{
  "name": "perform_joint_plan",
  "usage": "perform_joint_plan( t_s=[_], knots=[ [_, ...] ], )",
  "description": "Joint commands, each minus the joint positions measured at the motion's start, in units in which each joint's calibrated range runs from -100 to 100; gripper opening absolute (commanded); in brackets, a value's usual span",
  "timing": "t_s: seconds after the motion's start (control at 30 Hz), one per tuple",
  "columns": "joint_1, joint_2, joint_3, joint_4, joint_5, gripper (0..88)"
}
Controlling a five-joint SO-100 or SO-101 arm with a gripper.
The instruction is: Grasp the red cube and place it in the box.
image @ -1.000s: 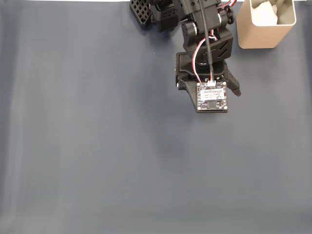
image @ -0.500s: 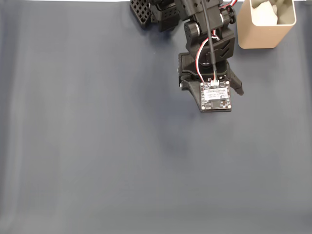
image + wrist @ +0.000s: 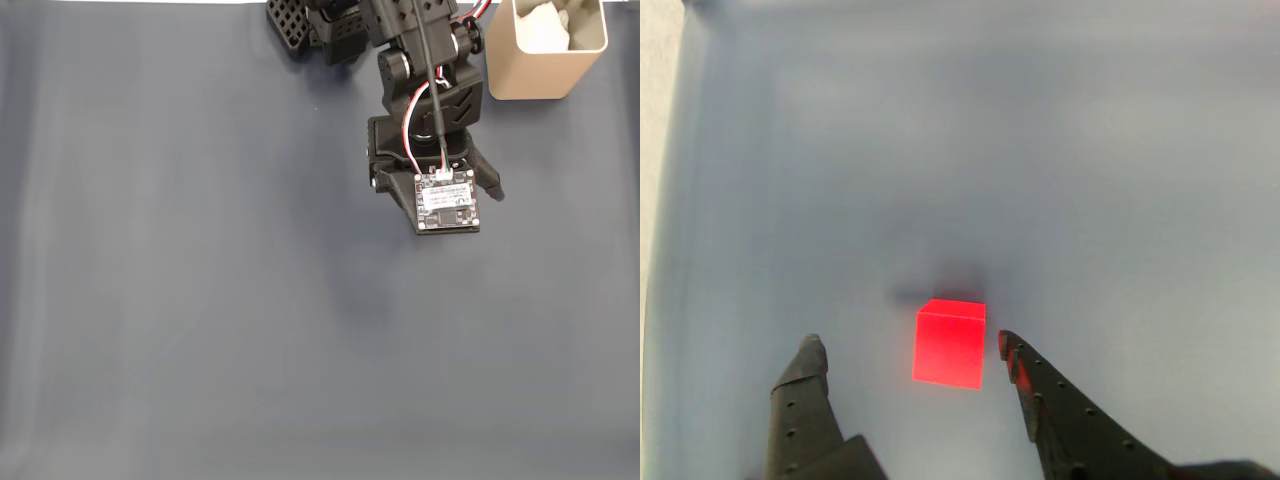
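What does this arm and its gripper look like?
The arm is matte black plastic, with red, white and black cables looping down to a small circuit board bearing a white label. The gripper has two tapered black fingers dotted with small holes, one tip glowing reddish.

The matte black plastic arm [image 3: 425, 90] carries red-and-white wires, a small screw-cornered circuit board [image 3: 446, 200], and two tapered black gripper fingers [image 3: 805, 400].

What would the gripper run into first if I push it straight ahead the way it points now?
Most likely the red cube: in the wrist view it sits between the open gripper fingertips, a little nearer the right one. Beyond it lies bare table. Depth is unclear, so height above the cube is uncertain.
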State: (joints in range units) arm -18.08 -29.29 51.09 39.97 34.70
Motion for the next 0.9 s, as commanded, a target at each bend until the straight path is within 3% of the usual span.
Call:
perform_joint_plan(
  t_s=[0.0,0.87],
  knots=[
    [-0.3,0.2,-0.2,-1.1,0.2,41.8],
    [-2.5,0.3,-0.2,-1.5,-0.9,42.2]
  ],
)
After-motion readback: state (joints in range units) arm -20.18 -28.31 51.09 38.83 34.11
